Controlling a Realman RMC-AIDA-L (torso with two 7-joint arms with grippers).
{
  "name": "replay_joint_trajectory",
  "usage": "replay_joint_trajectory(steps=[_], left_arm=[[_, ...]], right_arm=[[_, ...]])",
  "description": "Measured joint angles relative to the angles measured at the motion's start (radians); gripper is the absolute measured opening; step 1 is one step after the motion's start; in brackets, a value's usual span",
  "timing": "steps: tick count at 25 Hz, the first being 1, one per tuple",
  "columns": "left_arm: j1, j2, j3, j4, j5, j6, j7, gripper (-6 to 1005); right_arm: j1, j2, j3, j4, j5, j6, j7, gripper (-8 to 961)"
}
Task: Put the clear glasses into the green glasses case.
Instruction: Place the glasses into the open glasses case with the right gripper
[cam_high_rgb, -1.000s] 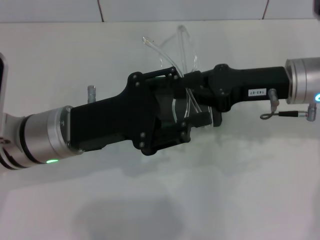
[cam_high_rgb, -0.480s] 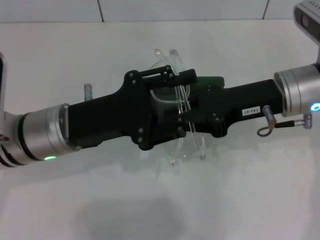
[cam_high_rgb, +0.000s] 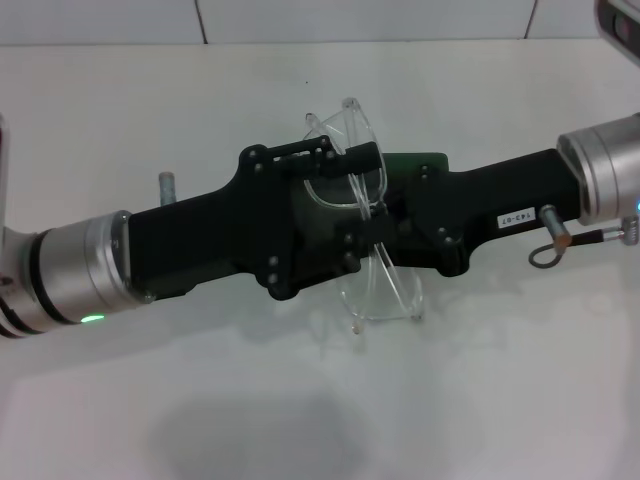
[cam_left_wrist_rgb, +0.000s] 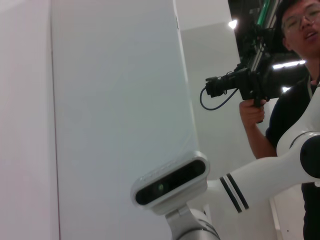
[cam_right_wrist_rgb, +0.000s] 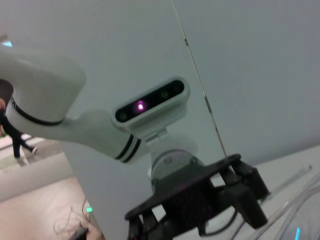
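I'm watching both arms meet at the centre of the head view, above the white bench (cam_high_rgb: 300, 420). The left gripper (cam_high_rgb: 345, 205) reaches in from the lower left, and the right gripper (cam_high_rgb: 405, 225) comes in from the right edge. The clear glasses (cam_high_rgb: 375, 270) hang between them, and they have shifted a little over the last second. Before, the arms of the glasses pointed toward the top of the frame; now they still do, and the lens hangs down toward the lower centre. The right arm has also drawn back toward the right edge. I read this as a hand-over or re-orienting in mid-air, so that the glasses can go into the case lying flat.

The left gripper is part open, not clamped on the frame. The right gripper appears closed on the glasses.

Only a sliver of the green glasses case (cam_high_rgb: 420, 160) peeks out above the right gripper, so I can't say whether it lies open. The wrist views show walls, a bystander, parts of my arms and, in the right one, some of the clear glasses.
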Motion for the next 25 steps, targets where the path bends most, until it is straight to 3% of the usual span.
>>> replay_joint_trajectory(steps=[5, 12, 25], left_arm=[[0.006, 0.003, 0.0, 0.0, 0.001, 0.004, 0.0, 558], [0.011, 0.006, 0.0, 0.0, -0.016, 0.008, 0.0, 554], [0.008, 0.0, 0.0, 0.0, -0.043, 0.005, 0.005, 555]], right_arm=[[0.002, -0.004, 0.005, -0.047, -0.078, 0.007, 0.036, 103], [0.014, 0.013, 0.002, -0.077, -0.164, 0.016, 0.075, 102], [0.034, 0.015, 0.001, -0.062, -0.167, -0.021, 0.116, 102]])
